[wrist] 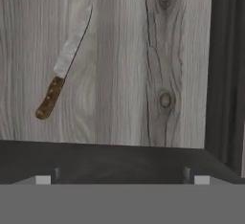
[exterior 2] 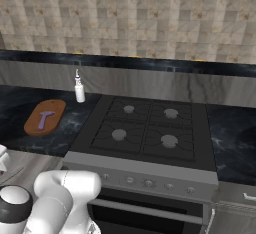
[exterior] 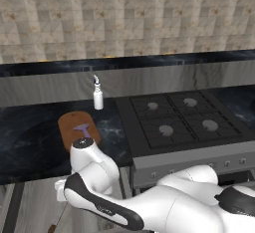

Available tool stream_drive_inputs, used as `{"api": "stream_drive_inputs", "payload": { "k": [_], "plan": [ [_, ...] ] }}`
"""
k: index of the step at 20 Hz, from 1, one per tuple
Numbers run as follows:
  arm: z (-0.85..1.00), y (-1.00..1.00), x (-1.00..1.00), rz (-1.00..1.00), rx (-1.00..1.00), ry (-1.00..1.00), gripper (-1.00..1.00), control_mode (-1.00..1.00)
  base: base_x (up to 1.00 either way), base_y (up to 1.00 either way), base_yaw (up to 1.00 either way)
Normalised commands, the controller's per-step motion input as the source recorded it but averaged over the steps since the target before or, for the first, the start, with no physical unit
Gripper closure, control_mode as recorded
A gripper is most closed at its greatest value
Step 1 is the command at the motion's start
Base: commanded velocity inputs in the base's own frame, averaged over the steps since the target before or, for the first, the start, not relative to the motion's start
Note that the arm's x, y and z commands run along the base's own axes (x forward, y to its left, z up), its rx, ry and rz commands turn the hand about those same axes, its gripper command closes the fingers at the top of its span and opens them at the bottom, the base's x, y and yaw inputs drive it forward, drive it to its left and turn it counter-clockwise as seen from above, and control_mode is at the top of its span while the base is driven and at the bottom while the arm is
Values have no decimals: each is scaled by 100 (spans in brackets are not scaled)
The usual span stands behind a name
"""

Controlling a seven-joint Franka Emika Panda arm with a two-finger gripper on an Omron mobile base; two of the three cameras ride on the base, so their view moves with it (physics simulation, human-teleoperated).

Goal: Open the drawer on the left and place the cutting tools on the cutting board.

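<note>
The drawer [wrist: 143,60] stands open, and the hand view looks straight down on its pale wood-grain floor. The knife [wrist: 64,65] lies there at the upper left, brown handle toward the lower left, silver blade pointing up. My gripper [wrist: 122,180] hovers above the drawer, open wide, nothing between its fingertips, off to the knife's lower right. On the dark counter left of the hob lies the brown oval cutting board [exterior: 69,125] [exterior 2: 35,123], with the lilac Y-shaped tool [exterior: 82,127] [exterior 2: 45,118] on it.
A white bottle [exterior: 98,97] [exterior 2: 79,93] stands behind the board at the hob's corner. The hob [exterior: 182,120] [exterior 2: 145,128] fills the middle, with knobs along its front. The drawer's dark walls [wrist: 225,74] rise at the right and near sides.
</note>
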Motion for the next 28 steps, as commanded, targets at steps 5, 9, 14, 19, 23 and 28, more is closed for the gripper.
{"api": "stream_drive_inputs", "payload": {
  "k": [5,9,14,19,23,28],
  "plan": [
    [-23,13,1,0,0,2,-100,-100,0,0,0],
    [-36,3,8,0,0,4,-100,-100,0,0,0],
    [-40,2,4,0,0,8,-100,-100,0,0,0],
    [-32,3,0,1,0,8,-100,-100,0,0,0],
    [-34,15,-10,7,0,9,-100,-100,0,0,0],
    [-16,21,-11,7,0,7,-100,-100,0,0,0]
  ]
}}
